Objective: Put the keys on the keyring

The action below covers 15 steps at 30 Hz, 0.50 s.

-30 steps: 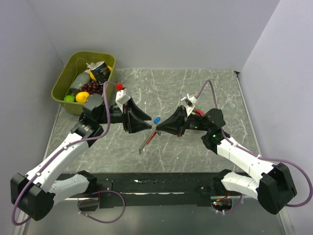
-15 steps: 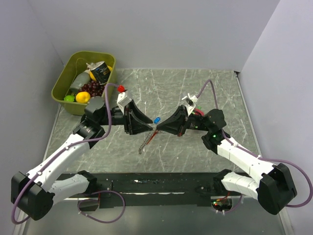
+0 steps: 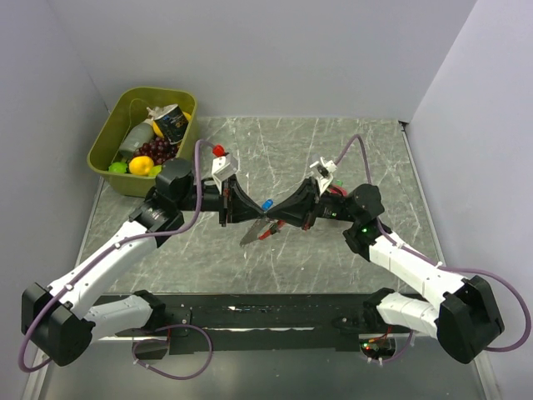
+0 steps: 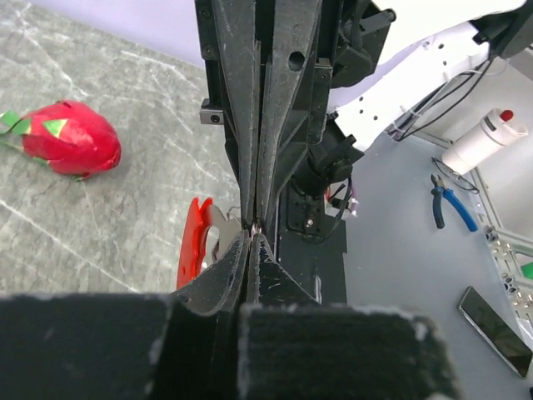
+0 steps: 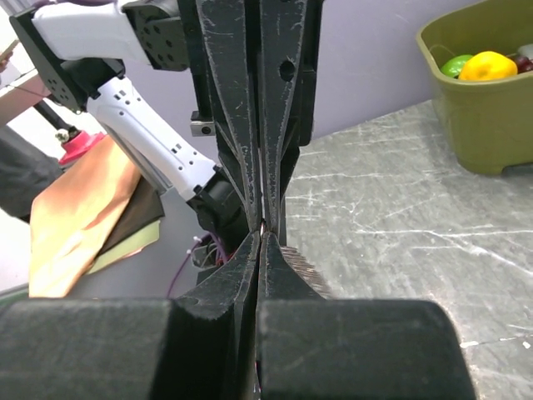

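Observed at centre of bench [image 3: 350, 150]: left tool [image 3: 256, 217] and right tool [image 3: 277, 220] are brought tip to tip, raised off the surface. Both have their jaws pressed fully together. The wrist views show a small glint of metal at the point where the tips meet. That metal appears to belong to the keyring [image 4: 191, 250], whose red clip hangs just beside and below the junction, clear of the bench. Its chain [image 3: 252, 236] trails down and to the left. Which tool carries the load cannot be separated from these views.

The key [image 3: 267, 204], blue-headed and very small, sits directly above the meeting tips. Whether it is threaded on cannot be told. Judgement: the opposed grip steadies the ring so the key can be worked on (fine work, with little room for slip).

Surface: grey marbled top, pale scratches, unobstructed beneath the tools. A red toy fruit [image 4: 71, 140] lies on it beyond the clip. An olive bin [image 3: 107, 137] of toy groceries stands at the far left corner. Plain pale walls enclose three sides.
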Available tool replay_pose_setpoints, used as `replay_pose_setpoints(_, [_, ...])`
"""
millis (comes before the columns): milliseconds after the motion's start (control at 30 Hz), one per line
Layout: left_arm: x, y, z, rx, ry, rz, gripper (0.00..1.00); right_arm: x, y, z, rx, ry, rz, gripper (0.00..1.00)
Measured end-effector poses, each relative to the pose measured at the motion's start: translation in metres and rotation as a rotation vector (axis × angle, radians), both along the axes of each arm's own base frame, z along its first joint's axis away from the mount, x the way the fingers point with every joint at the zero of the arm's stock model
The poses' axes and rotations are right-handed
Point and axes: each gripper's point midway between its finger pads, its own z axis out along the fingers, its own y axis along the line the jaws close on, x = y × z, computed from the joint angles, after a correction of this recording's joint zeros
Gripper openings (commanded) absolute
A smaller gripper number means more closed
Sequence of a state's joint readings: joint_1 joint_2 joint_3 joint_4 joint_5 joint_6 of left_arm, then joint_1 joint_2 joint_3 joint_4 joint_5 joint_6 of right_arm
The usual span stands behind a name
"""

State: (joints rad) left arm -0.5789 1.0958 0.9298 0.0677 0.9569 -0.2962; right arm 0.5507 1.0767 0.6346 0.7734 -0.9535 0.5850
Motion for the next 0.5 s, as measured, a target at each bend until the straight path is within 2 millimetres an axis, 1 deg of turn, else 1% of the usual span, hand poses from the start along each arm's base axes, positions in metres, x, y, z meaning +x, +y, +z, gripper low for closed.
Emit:
replay_pose_setpoints(33, [0.001, 0.000, 0.000, 0.006, 0.000, 0.006, 0.01, 0.001, 0.000, -0.001, -0.002, 0.001, -0.001, 0.35])
replay_pose_setpoints(67, [0.002, 0.001, 0.000, 0.013, 0.000, 0.013, 0.01, 0.001, 0.000, -0.002, -0.004, 0.001, -0.005, 0.45])
replay_pose_setpoints(100, [0.004, 0.001, 0.000, 0.025, -0.002, 0.027, 0.01, 0.002, 0.000, -0.003, -0.007, 0.008, -0.005, 0.60])
replay_pose_setpoints(167, [0.010, 0.003, 0.000, 0.058, -0.009, 0.061, 0.01, 0.002, 0.000, -0.004, -0.012, 0.001, -0.009, 0.70])
replay_pose_setpoints(200, [0.013, 0.004, 0.001, 0.075, -0.013, 0.076, 0.01, 0.003, 0.000, -0.004, -0.014, -0.005, -0.016, 0.78])
replay_pose_setpoints(300, [0.022, 0.005, 0.005, 0.129, -0.034, 0.121, 0.01, 0.006, -0.004, -0.003, -0.020, -0.021, -0.052, 0.85])
replay_pose_setpoints(400, [0.028, 0.006, 0.009, 0.195, -0.071, 0.155, 0.01, 0.008, -0.011, 0.002, -0.019, -0.046, -0.089, 0.86])
replay_pose_setpoints(500, [0.031, 0.005, 0.007, 0.274, -0.099, 0.168, 0.01, 0.008, -0.018, 0.008, -0.016, -0.073, -0.115, 0.84])
